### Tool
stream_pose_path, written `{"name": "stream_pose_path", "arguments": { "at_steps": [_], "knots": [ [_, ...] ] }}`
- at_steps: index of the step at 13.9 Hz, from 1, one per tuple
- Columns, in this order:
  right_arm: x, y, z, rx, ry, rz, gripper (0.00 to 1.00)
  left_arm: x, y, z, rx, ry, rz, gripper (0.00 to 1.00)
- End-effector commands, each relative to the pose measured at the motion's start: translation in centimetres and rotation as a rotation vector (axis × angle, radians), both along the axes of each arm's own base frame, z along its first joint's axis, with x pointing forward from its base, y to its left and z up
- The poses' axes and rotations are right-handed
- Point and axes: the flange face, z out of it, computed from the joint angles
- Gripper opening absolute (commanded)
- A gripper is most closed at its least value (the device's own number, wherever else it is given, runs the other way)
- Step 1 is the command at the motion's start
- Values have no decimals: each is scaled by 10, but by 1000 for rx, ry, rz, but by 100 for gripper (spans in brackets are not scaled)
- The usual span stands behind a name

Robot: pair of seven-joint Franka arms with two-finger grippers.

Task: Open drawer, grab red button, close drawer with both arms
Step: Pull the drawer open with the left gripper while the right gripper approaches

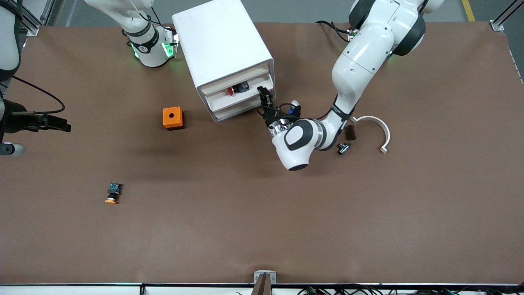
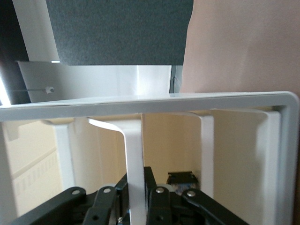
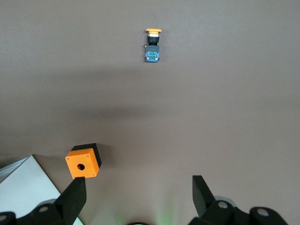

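The white cabinet (image 1: 221, 45) stands on the brown table between the two arm bases. One of its drawers (image 1: 241, 100) is pulled partly out. The red-capped button (image 1: 235, 89) lies inside it. My left gripper (image 1: 263, 93) is at the drawer's front, at the end toward the left arm. In the left wrist view my left gripper (image 2: 136, 178) is shut on the drawer's thin white front lip (image 2: 133, 150). A dark body (image 2: 182, 178), seemingly the button's, shows past it. My right gripper (image 3: 137, 180) is open and empty, high over the table near its base. It is at the left edge of the front view.
An orange box with a hole (image 1: 172, 118) (image 3: 83, 163) sits beside the cabinet. An orange-capped button (image 1: 112, 194) (image 3: 152, 44) lies nearer the front camera. Near the left arm lie a white curved piece (image 1: 385, 127), a brown block (image 1: 350, 132) and a small metal part (image 1: 343, 148).
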Motion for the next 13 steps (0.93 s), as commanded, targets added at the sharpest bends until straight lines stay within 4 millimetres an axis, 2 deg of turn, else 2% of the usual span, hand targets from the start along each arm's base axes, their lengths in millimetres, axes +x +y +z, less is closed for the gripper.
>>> {"name": "stream_pose_path", "arguments": {
  "at_steps": [1,6,11,12,13],
  "knots": [
    [-3,13,11,-12,-1,-75,100,24,16,5,-28,22,72,13],
    [-6,89,13,-16,29,-294,100,60,52,0,-29,20,167,15],
    [-18,193,11,-42,31,-486,100,74,69,-3,-24,12,205,16],
    [-22,213,7,-51,32,-514,100,74,70,-3,-28,9,206,23],
    [-30,244,0,-63,28,-548,100,76,72,-2,-42,0,209,39]
  ]
}}
